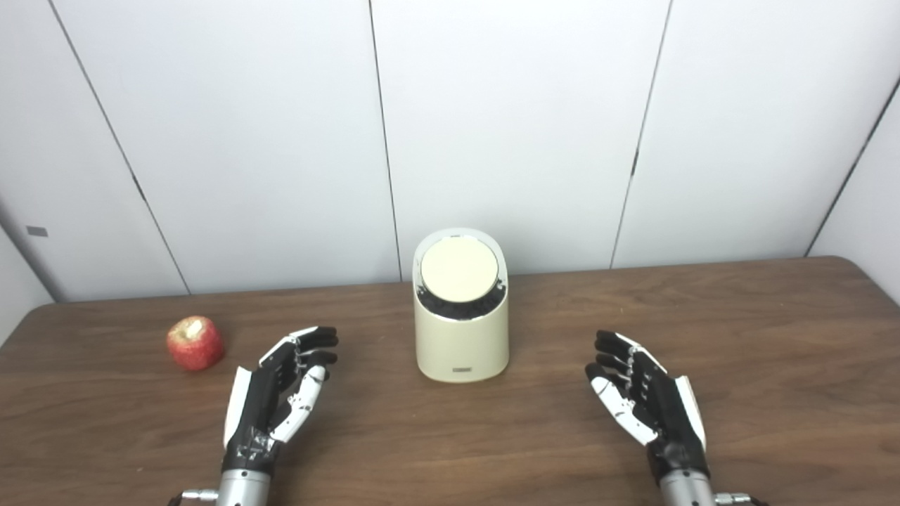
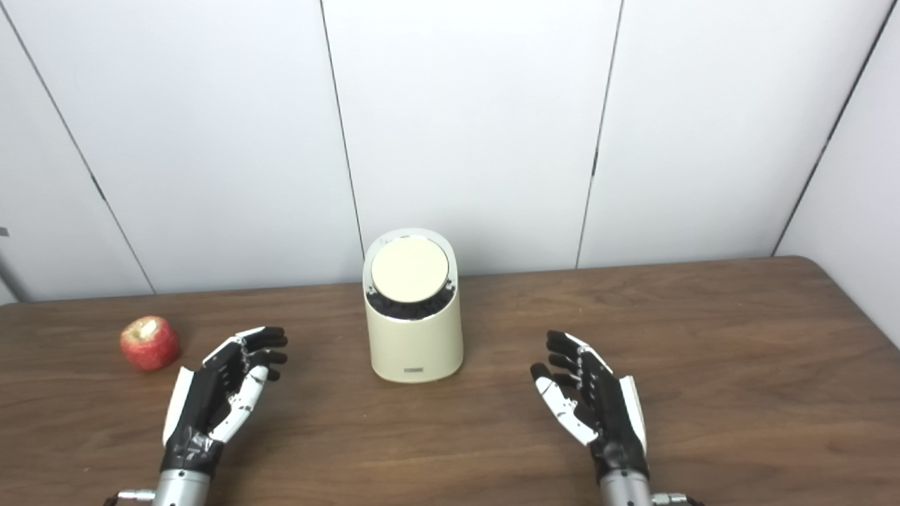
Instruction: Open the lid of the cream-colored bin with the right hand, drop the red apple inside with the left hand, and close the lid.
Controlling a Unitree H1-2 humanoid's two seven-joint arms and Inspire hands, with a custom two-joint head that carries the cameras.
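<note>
Between both empty, spread robot hands stands the upright bin (image 1: 461,330), lid (image 1: 459,270) tilted toward the camera.

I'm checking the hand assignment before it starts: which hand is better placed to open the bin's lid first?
Right. The right hand is open and empty, beside the bin, whose lid is shut. The left hand, also open, sits nearer the red apple, which suits the pickup.
</note>
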